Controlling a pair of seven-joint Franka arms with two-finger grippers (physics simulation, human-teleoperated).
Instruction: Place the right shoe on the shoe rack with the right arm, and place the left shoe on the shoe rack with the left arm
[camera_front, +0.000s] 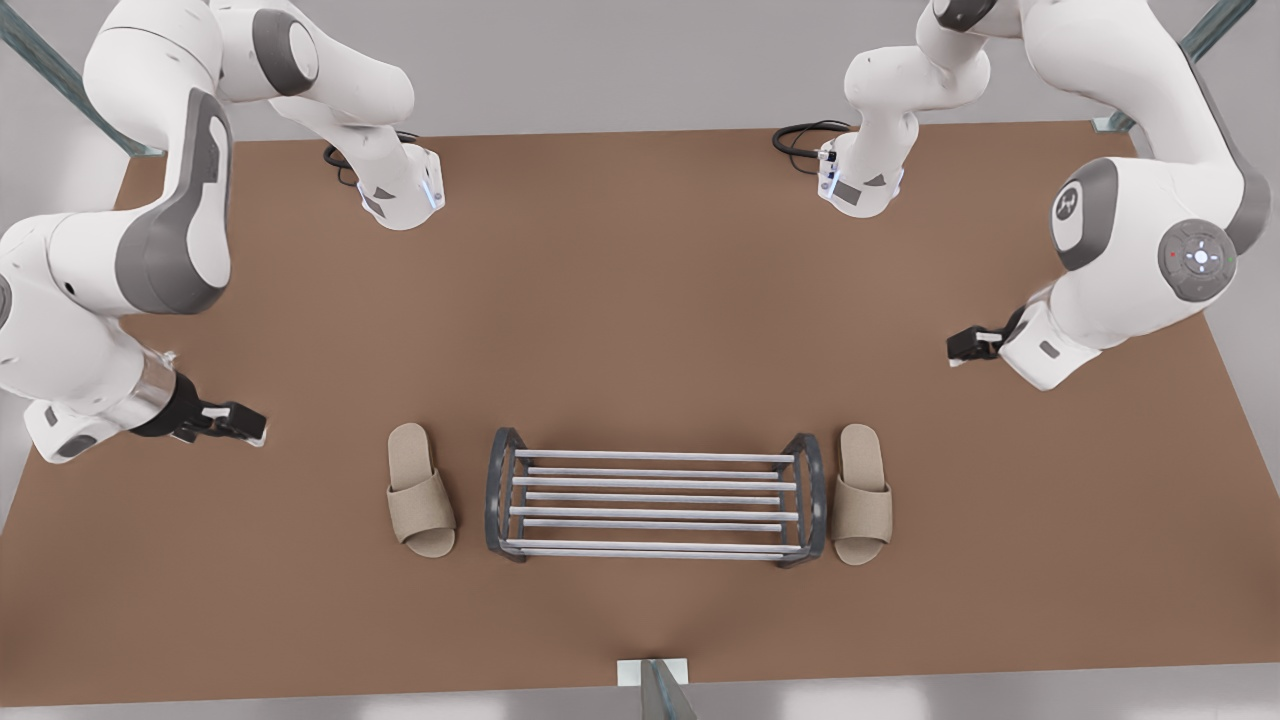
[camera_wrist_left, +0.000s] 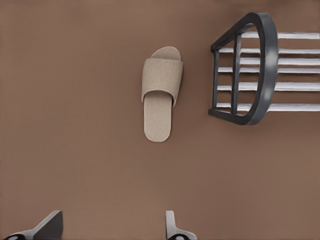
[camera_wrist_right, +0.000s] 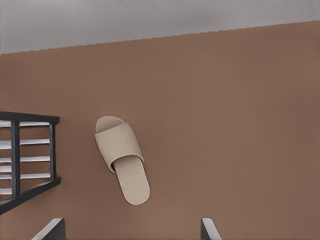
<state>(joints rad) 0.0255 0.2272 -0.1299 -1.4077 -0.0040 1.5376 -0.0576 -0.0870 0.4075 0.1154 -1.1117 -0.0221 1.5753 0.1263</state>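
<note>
The shoe rack (camera_front: 655, 498) was positioned on the brown counter (camera_front: 640, 300). The left shoe (camera_front: 420, 488) lay flat just beside one rack end, the right shoe (camera_front: 861, 493) beside the other. The left end effector (camera_front: 245, 424) and the right end effector (camera_front: 962, 345) were held above the counter, well apart from the shoes, fingers apart and empty.
</note>
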